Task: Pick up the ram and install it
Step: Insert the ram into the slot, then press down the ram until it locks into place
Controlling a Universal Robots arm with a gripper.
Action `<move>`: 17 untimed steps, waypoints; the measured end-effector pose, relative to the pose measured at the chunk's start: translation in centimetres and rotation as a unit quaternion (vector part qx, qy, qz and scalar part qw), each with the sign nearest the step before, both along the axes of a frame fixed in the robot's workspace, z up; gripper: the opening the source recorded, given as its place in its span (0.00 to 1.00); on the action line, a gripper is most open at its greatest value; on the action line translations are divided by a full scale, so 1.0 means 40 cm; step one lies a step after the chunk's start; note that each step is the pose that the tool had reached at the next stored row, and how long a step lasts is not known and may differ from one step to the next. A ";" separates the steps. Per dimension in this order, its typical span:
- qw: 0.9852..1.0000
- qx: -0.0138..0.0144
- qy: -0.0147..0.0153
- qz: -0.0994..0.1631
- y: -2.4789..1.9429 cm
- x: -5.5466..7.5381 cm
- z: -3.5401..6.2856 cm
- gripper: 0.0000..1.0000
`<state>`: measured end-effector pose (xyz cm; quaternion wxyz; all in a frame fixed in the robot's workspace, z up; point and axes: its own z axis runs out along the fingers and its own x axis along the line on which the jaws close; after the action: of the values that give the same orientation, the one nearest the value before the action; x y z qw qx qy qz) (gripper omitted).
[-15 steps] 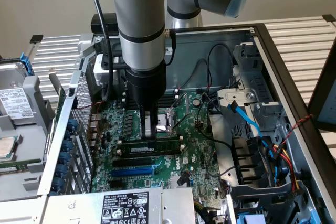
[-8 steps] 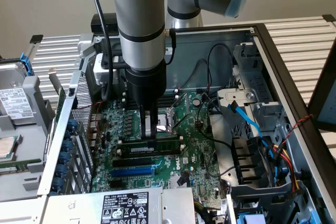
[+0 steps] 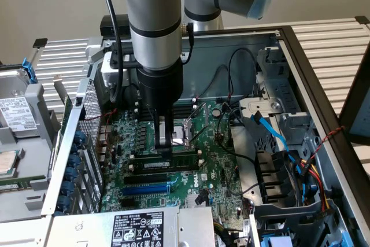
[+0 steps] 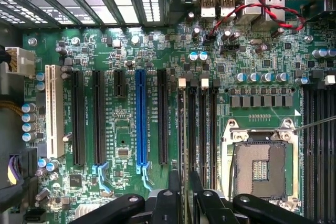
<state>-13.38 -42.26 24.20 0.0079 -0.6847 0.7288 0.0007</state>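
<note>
The ram (image 3: 182, 159) is a long green stick with a white label. It stands on edge along one of the black memory slots (image 4: 205, 129), beside the CPU socket (image 3: 186, 126). My gripper (image 3: 165, 150) reaches straight down onto its middle, one finger on each side, open around its top edge. In the wrist view the ram (image 4: 182, 129) shows edge-on as a thin dark line running away from my gripper (image 4: 184, 184) over the outermost memory slot. How deep it sits in the slot cannot be told.
Black expansion slots and a blue slot (image 4: 140, 119) lie beside the memory slots. The open CPU socket (image 4: 260, 163) is on the other side. Loose cables (image 3: 277, 137) and a drive cage crowd the exterior view's right. A power supply (image 3: 139, 228) sits in front.
</note>
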 end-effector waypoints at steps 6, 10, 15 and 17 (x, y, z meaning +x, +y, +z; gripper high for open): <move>1.000 -0.003 0.000 0.000 0.000 0.000 0.006 0.10; 1.000 -0.005 0.000 0.000 0.000 0.000 0.006 0.10; 1.000 -0.006 0.000 0.000 0.000 0.000 0.006 0.10; 1.000 -0.007 0.000 0.000 0.000 0.000 0.006 0.10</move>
<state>-13.38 -42.26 24.45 0.0031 -0.6847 0.7288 -0.0044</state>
